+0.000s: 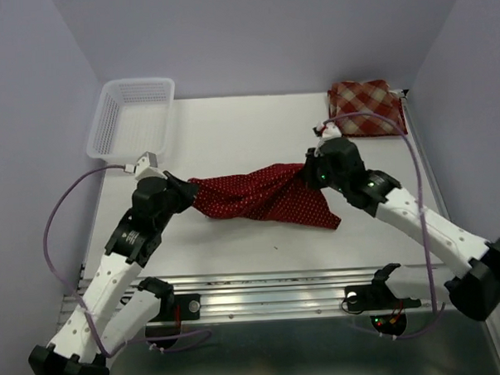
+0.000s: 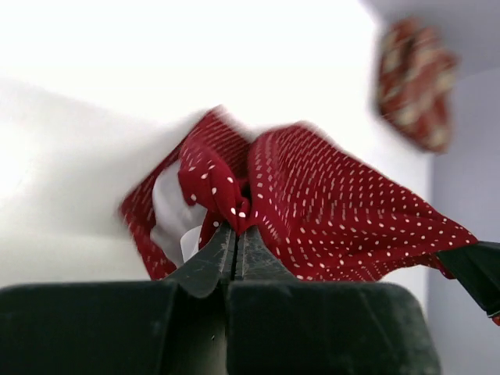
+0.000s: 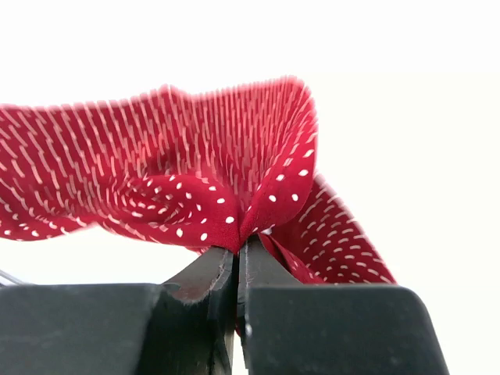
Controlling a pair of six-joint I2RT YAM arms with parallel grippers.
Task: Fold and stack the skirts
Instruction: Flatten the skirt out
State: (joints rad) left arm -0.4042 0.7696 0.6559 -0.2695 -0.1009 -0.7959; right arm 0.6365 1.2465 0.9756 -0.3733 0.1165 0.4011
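Left fingers [image 2: 231, 239]: pressed together, pinching the left end of the dotted skirt [image 1: 263, 197].
Right fingers [image 3: 231, 254]: pressed together, pinching its right end.
Dotted skirt: stretched between both arms over the middle of the bench [image 1: 231, 130].
Plaid skirt [image 1: 367, 108]: folded, far right corner.
Basket [image 1: 132, 116]: far left corner.

Clearance chk
Ctr: dotted skirt [image 1: 263, 199] spanning mid-table; basket [image 1: 137, 82] blocking far-L, plaid skirt [image 1: 367, 108] far-R; open lane running btwn them.
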